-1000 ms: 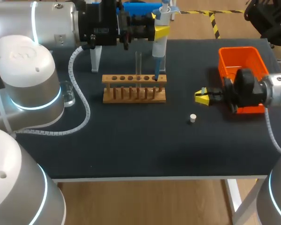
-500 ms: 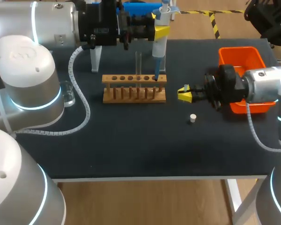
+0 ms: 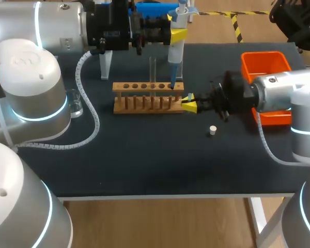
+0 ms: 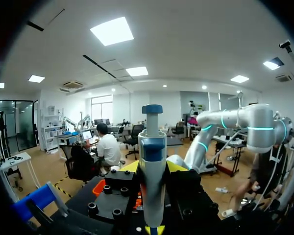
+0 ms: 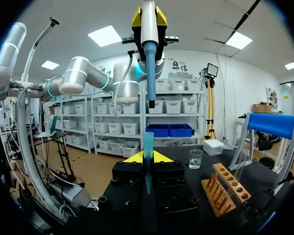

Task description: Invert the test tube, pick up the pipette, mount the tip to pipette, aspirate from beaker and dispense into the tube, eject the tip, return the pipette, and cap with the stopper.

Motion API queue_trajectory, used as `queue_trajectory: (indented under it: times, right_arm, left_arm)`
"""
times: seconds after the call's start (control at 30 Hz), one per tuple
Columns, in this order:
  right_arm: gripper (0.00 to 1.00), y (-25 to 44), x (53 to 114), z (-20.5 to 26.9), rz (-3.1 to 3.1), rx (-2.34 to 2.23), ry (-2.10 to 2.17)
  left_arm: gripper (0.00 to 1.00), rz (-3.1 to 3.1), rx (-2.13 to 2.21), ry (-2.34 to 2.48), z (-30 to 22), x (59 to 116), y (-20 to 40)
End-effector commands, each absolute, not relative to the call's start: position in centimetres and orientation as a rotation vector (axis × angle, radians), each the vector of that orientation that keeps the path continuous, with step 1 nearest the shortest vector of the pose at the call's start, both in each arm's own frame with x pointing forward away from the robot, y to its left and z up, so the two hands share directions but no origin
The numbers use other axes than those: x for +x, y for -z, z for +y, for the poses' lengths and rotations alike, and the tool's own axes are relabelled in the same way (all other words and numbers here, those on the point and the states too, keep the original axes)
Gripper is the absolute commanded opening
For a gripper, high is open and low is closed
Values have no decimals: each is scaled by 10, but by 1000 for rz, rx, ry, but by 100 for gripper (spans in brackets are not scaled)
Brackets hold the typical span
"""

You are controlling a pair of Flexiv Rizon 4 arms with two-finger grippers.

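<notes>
1. The right jaws are closed narrow on the tip, a small blue cone held upright, wide mouth up and point down.
2. Ahead of these jaws and higher hangs the pipette. Its long axis is also upright, with the nose aimed down and clear of the tip.
3. The left jaws hold the pipette's body, above the rack. The right jaws sit lower, but still well above the worktop.
4. Mounting likely turns on bringing the tip's mouth under the nose, with both axes in line. The right arm looks nearer to close that gap.
5. The test tube stands in the rack, and the stopper lies on the worktop near the right jaws.
</notes>
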State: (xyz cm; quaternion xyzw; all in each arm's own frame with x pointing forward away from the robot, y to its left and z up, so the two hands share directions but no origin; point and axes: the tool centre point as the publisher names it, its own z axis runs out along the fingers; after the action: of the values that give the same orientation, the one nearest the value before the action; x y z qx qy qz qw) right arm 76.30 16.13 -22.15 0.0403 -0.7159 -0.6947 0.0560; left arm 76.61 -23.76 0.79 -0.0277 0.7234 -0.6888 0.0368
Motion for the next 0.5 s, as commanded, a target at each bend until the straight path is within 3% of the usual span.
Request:
queue_trajectory:
  times: [0.03,0.5]
  right_arm:
    - [0,222,764,172,-2171,124,2105]
    - [0,219,762,192,-2155,140,2095]
  left_arm:
    - [0,2220,-85,2116,-236,765,-8]
    - [0,2220,-85,2116,-236,765,-8]
